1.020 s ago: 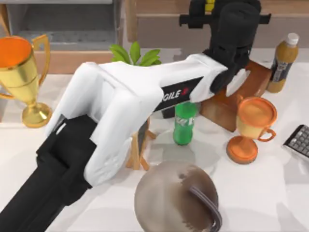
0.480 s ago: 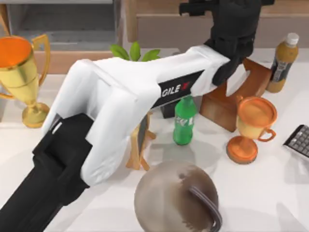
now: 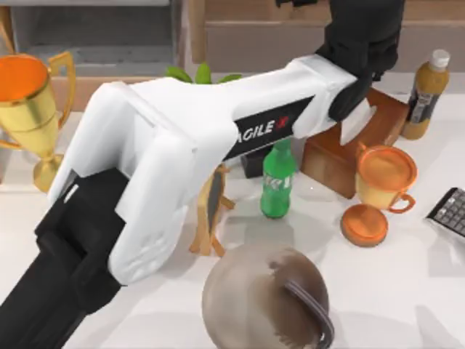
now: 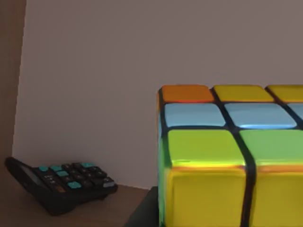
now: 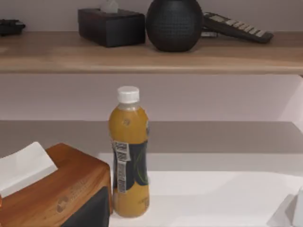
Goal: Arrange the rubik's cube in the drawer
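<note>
Yellow-green rubik's cube [image 4: 227, 156] | upright, level | black calculator [image 4: 61, 182] beside

place: rendered home or office desk | cues: trophies [image 3: 33, 109], calculator [image 3: 449, 211], tissue box [image 3: 349, 149], shelf [image 5: 151, 52]

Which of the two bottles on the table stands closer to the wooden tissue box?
The orange juice bottle with the white cap, standing right beside the wooden tissue box. The green bottle stands farther off, under the left arm's white forearm.
</note>
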